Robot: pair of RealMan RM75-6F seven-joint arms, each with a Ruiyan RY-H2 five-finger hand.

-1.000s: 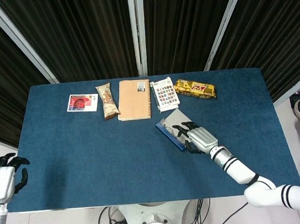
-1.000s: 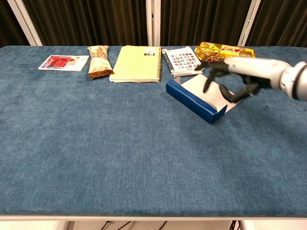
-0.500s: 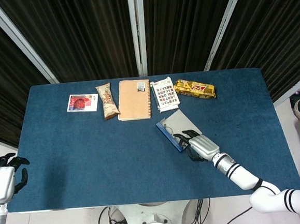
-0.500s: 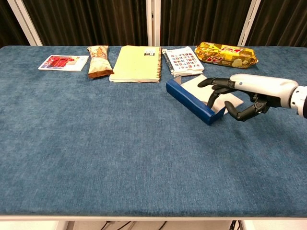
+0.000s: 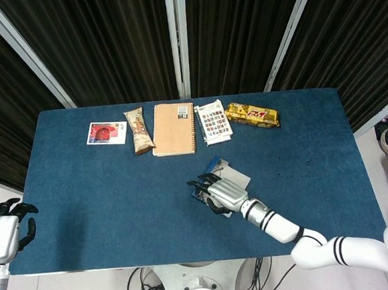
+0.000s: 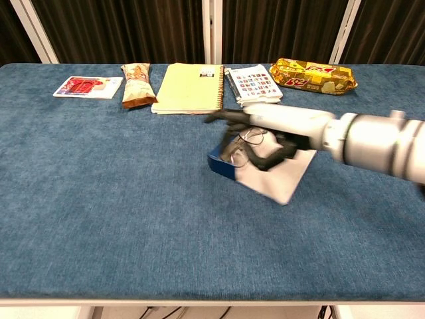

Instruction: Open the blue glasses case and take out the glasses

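Observation:
The blue glasses case [image 5: 215, 164] lies open near the table's middle, its pale lid [image 6: 282, 176] flat toward the right and its blue wall [image 6: 220, 165] facing left. My right hand [image 5: 218, 193] is over the case, its dark fingers [image 6: 255, 158] curled down into it. In the chest view this right hand [image 6: 265, 127] covers most of the inside. A thin dark wire shape that looks like the glasses [image 6: 250, 137] shows among the fingers; whether it is held I cannot tell. My left hand [image 5: 8, 223] hangs off the table's left front corner, holding nothing.
Along the far edge lie a red card [image 5: 106, 133], a snack bar [image 5: 138, 130], a tan spiral notebook [image 5: 174, 128], a printed booklet [image 5: 213, 122] and a yellow snack pack [image 5: 252, 115]. The blue table cloth [image 5: 90, 193] spreads to the left.
My right hand has swept left over the case, from its right end to on top of it. The case has slid toward the front left and turned. The left hand has not moved.

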